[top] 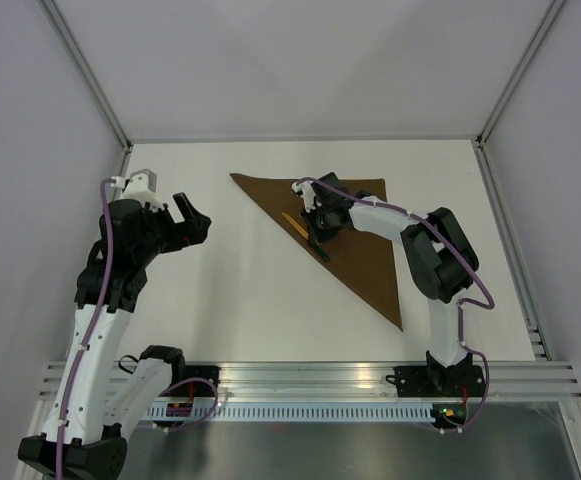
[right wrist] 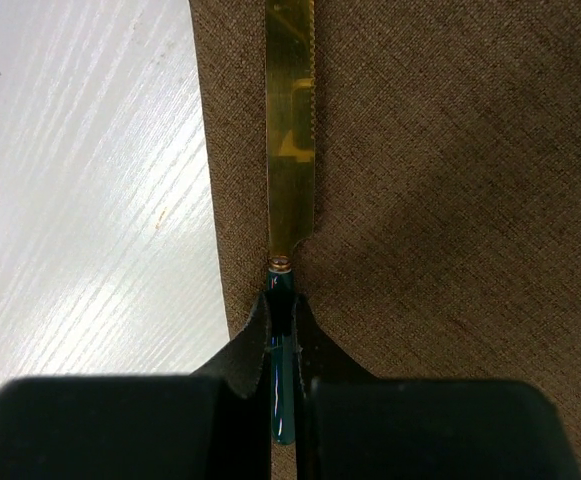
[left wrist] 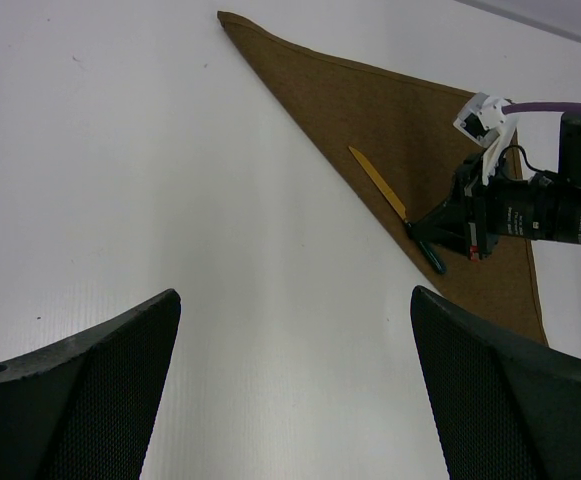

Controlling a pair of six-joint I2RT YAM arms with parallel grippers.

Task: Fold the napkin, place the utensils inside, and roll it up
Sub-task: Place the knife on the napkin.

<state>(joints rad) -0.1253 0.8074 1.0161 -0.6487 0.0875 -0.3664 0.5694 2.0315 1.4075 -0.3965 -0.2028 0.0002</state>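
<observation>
The dark-brown napkin lies folded into a triangle on the white table; it also shows in the left wrist view and the right wrist view. The knife, with a golden blade and a dark handle, lies along the napkin's long folded edge. My right gripper is shut on the knife's handle, down at the napkin. In the left wrist view the knife shows with the right gripper at its handle end. My left gripper is open and empty, above bare table left of the napkin.
White walls enclose the table on three sides. A metal rail runs along the near edge, by the arm bases. The bare white table surface lies left of and in front of the napkin.
</observation>
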